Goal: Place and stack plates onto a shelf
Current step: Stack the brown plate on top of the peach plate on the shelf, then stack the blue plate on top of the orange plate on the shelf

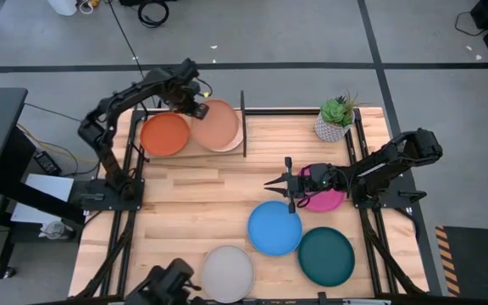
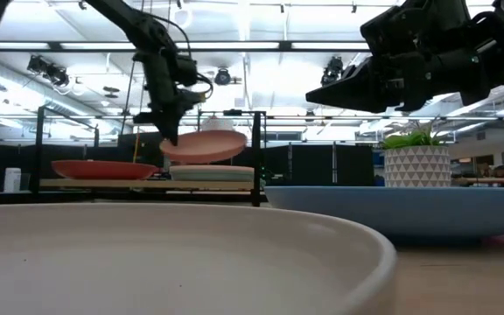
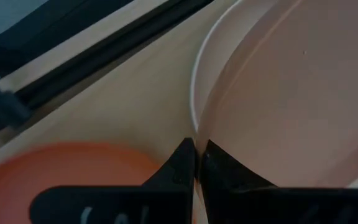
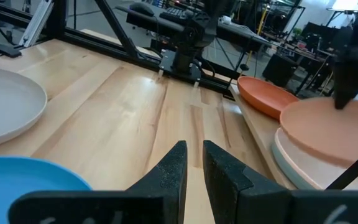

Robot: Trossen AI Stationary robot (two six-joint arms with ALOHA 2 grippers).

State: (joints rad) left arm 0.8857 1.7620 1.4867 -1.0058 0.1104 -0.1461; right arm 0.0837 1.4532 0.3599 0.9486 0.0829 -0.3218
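Left gripper (image 1: pixel 200 108) clamped on rim of terracotta plate (image 1: pixel 219 124), held tilted above shelf (image 1: pixel 243 124) at 11 o'clock, orange plate (image 1: pixel 165 135) beside, right gripper (image 1: pixel 276 181) slightly parted, empty, over bare table centre (image 1: pixel 202 199).

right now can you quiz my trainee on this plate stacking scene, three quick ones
1. True or false: the left tool grips the terracotta plate by its rim above the shelf.
2. Which plate lies beside it on the shelf? A orange B dark teal C bright blue
3. Fill in: the right tool hovers over bare wood just above the ___ plate in the high view.

Key: 1 true. 2 A, the orange plate. 3 bright blue.
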